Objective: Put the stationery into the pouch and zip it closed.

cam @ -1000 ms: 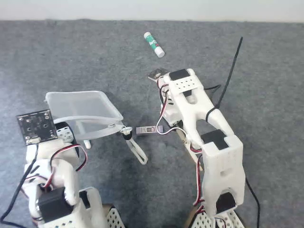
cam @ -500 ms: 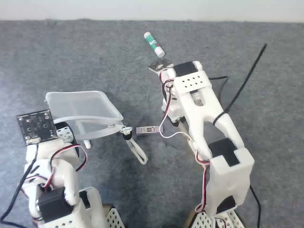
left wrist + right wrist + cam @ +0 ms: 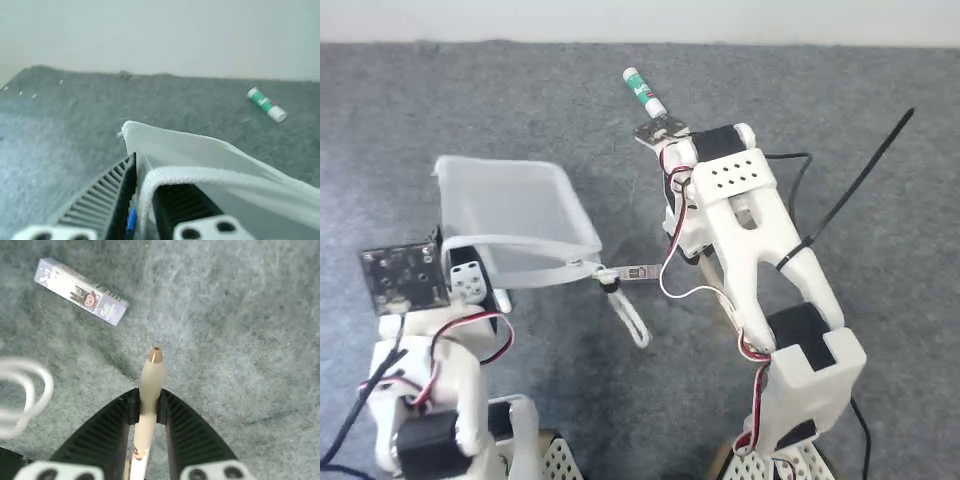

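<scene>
My left gripper (image 3: 142, 172) is shut on the zipper rim of the translucent white pouch (image 3: 215, 157), holding it raised with its mouth open; from above the pouch (image 3: 515, 210) sits left of centre. A beige pen (image 3: 150, 377) is clamped crosswise in my right gripper (image 3: 148, 392), above the carpet; a strip of the pen (image 3: 718, 292) shows under the right arm. Near the pen tip lies a small printed eraser box (image 3: 80, 291), partly hidden from above by the pouch's zipper end (image 3: 638, 272). A green-and-white glue stick (image 3: 643, 92) lies at the far edge, also visible as the glue stick (image 3: 266, 105).
The pouch's white strap loop (image 3: 630, 318) hangs above the grey carpet (image 3: 880, 200) between the arms; the loop (image 3: 25, 390) lies close beside my right gripper. A black cable (image 3: 860, 180) sticks out to the right of the right arm. A pale wall borders the far side.
The left arm has lifted and swung the pouch rightward and farther out, so its zipper end now partly hides the eraser box from above. The right arm has lifted, still holding the pen.
</scene>
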Controlling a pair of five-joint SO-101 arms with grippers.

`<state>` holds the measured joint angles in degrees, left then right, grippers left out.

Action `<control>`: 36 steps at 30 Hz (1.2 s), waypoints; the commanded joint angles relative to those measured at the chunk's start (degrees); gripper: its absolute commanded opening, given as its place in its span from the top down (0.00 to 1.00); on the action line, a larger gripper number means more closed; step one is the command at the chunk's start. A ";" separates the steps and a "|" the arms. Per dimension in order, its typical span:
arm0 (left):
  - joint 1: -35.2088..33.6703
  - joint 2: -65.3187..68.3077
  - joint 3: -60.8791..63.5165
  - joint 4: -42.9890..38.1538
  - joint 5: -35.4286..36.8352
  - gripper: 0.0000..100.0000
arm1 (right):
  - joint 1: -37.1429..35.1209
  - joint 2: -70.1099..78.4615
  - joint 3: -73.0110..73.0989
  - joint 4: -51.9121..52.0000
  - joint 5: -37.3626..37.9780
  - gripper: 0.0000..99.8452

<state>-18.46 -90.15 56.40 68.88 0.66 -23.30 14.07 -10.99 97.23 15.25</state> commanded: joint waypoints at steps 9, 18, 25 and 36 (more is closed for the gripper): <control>7.74 13.27 -17.89 3.16 0.88 0.99 | 2.15 -4.62 -1.23 0.57 -0.44 0.99; 13.27 25.14 -33.27 9.93 0.97 0.99 | 2.33 -4.44 -1.23 0.40 -0.62 0.99; 15.30 28.84 -33.63 9.93 2.29 0.99 | 2.33 -4.53 -1.23 0.75 -0.62 0.99; 15.74 34.73 -33.45 10.37 2.81 0.99 | 2.42 -11.47 -0.18 3.91 -0.70 0.99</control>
<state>-2.90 -58.42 26.07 79.34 2.42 -21.89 9.67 -10.90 99.52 15.25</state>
